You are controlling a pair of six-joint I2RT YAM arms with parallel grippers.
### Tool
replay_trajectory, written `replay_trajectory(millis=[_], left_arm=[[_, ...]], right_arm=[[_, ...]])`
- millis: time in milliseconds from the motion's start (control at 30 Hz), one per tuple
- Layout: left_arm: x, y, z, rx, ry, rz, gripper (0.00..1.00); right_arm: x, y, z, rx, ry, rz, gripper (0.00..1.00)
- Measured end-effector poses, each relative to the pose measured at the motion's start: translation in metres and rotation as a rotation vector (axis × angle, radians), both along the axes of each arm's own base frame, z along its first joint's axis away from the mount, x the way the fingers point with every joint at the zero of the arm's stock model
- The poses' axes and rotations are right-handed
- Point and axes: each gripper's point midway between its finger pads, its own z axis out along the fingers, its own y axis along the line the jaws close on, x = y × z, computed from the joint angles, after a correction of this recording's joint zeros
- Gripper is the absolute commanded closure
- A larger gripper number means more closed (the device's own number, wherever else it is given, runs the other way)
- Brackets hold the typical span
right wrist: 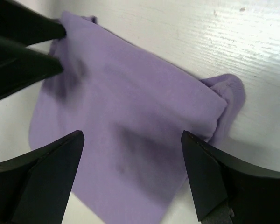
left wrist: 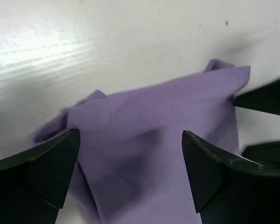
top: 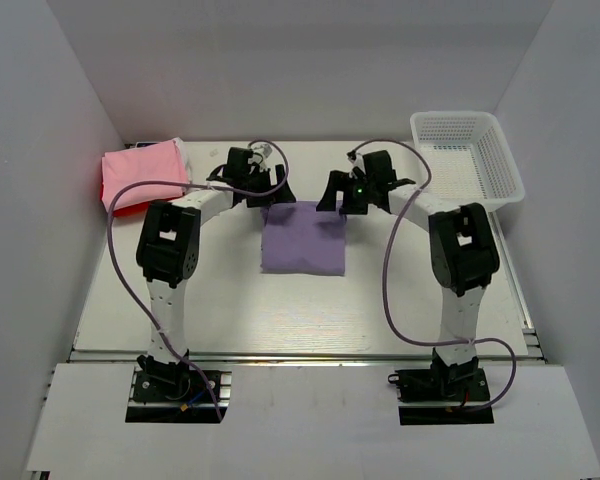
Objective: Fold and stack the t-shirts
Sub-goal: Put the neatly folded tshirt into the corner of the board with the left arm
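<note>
Fingers (left wrist: 42, 168) of left gripper (left wrist: 130, 140) and right gripper (right wrist: 133, 137) are apart, holding nothing, over the far edge of one folded purple t-shirt (top: 302, 238). Bare table (top: 210, 300) surrounds it. Well to the left of the left fingers, one pink t-shirt (top: 145, 172) lies on one red t-shirt (top: 125, 207).

The far edge of the lavender t-shirt (top: 302, 245) hides beneath the left end effector (top: 273, 197) and right end effector (top: 333, 202). Both wrist views crop it between the fingers.

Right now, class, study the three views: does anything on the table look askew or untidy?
The folded lavender t-shirt is untidy: in the right wrist view a bunched lump of fabric pokes out past one corner. Nothing else stands out.
</note>
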Motion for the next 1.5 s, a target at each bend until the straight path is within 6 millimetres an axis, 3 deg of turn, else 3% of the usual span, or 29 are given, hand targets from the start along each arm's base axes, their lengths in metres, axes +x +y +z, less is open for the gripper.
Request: replay_trajectory(millis=[133,267,333,433,600,700,767,867,900,967,1000,1100,1133,1167,1400,1500], left_arm=[[0.009,0.009,0.019,0.056,-0.036,0.035,0.0],[-0.002,0.029,0.036,0.127,-0.042,0.104,0.0],[-0.013,0.037,0.04,0.15,-0.035,0.127,0.0],[-0.037,0.048,0.031,0.179,-0.003,0.141,0.0],[-0.076,0.048,-0.01,0.215,0.103,0.102,0.0],[-0.088,0.042,-0.024,0.229,0.13,0.077,0.0],[-0.086,0.036,-0.023,0.218,0.114,0.064,0.0],[-0.085,0.025,-0.023,0.192,0.088,0.031,0.12],[-0.083,0.022,-0.023,0.186,0.077,0.019,0.24],[-0.082,0.016,-0.028,0.18,0.071,0.004,0.39],[-0.079,0.013,-0.029,0.18,0.065,-0.003,0.52],[-0.076,0.007,-0.034,0.174,0.052,-0.025,0.74],[-0.077,0.007,-0.035,0.177,0.048,-0.034,0.94],[-0.077,0.006,-0.035,0.177,0.046,-0.04,1.0],[-0.078,0.009,-0.028,0.223,-0.012,-0.114,1.0],[-0.069,0.016,-0.017,0.273,-0.038,-0.136,1.0]], right_arm=[[-0.008,-0.011,0.058,-0.002,-0.123,-0.011,0.1],[-0.032,-0.03,0.122,0.017,-0.28,-0.061,0.1],[-0.051,-0.044,0.133,0.015,-0.321,-0.105,0.1],[-0.08,-0.064,0.121,-0.009,-0.313,-0.162,0.1],[-0.114,-0.083,0.088,-0.061,-0.223,-0.208,0.1],[-0.126,-0.088,0.089,-0.055,-0.229,-0.215,0.1],[-0.135,-0.092,0.091,-0.05,-0.241,-0.22,0.1],[-0.142,-0.096,0.089,-0.05,-0.244,-0.233,0.1],[-0.144,-0.098,0.086,-0.052,-0.236,-0.237,0.1],[-0.148,-0.1,0.079,-0.056,-0.224,-0.248,0.1],[-0.151,-0.101,0.074,-0.06,-0.215,-0.253,0.1],[-0.159,-0.108,0.057,-0.075,-0.186,-0.28,0.1],[-0.16,-0.11,0.052,-0.084,-0.177,-0.292,0.1],[-0.163,-0.113,0.045,-0.095,-0.164,-0.299,0.1],[-0.173,-0.126,0.032,-0.12,-0.156,-0.363,0.1],[-0.175,-0.133,0.029,-0.129,-0.161,-0.394,0.1]])
